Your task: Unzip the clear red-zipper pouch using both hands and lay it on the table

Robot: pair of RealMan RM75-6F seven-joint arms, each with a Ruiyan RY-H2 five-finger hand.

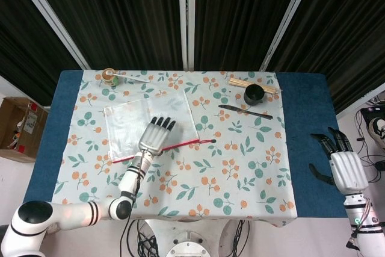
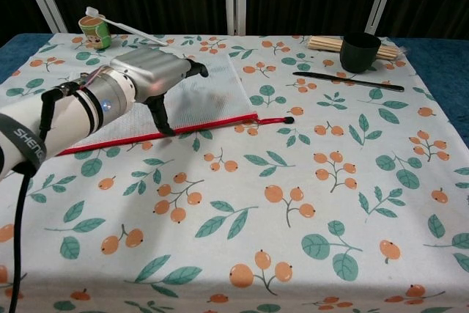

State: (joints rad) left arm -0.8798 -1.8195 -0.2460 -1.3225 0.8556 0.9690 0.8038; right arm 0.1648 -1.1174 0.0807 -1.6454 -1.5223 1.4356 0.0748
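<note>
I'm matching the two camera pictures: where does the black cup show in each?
Head view: the black cup stands at the table's far side, right of centre, beside the wooden sticks.
Chest view: the black cup is at top right, in front of the same sticks.
Shared landmark: the thin black tool lying just nearer than the cup.

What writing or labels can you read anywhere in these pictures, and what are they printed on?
"SHENG": black band on the left arm, chest view; the word is cut off by the band's curve, so more letters may follow.
Small cup at the far left of the table: printed wrapper, too small to read.
Cardboard box on the floor: stickers, too blurred to read.
Clear pouch, black cup: no text visible.
</note>
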